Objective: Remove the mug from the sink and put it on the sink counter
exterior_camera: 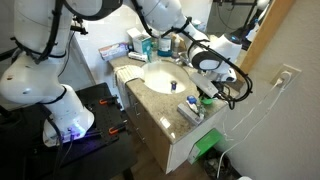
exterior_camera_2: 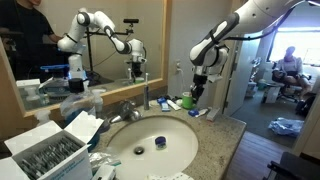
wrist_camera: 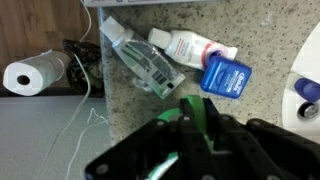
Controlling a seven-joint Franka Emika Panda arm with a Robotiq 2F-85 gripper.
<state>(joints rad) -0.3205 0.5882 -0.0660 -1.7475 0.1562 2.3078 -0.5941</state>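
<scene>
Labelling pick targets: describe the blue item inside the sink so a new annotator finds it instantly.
Find the speckled stone vanity counter and its white oval basin. Inside the bowl, beside the dark drain, sits a small blue-lidded jar. It is the only blue thing in the basin; the blue box lies on the counter.

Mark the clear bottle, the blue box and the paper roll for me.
clear bottle (wrist_camera: 140,62), wrist view, middle of its body.
blue box (wrist_camera: 225,77), wrist view, its top face.
paper roll (wrist_camera: 45,68), wrist view, its white paper.
</scene>
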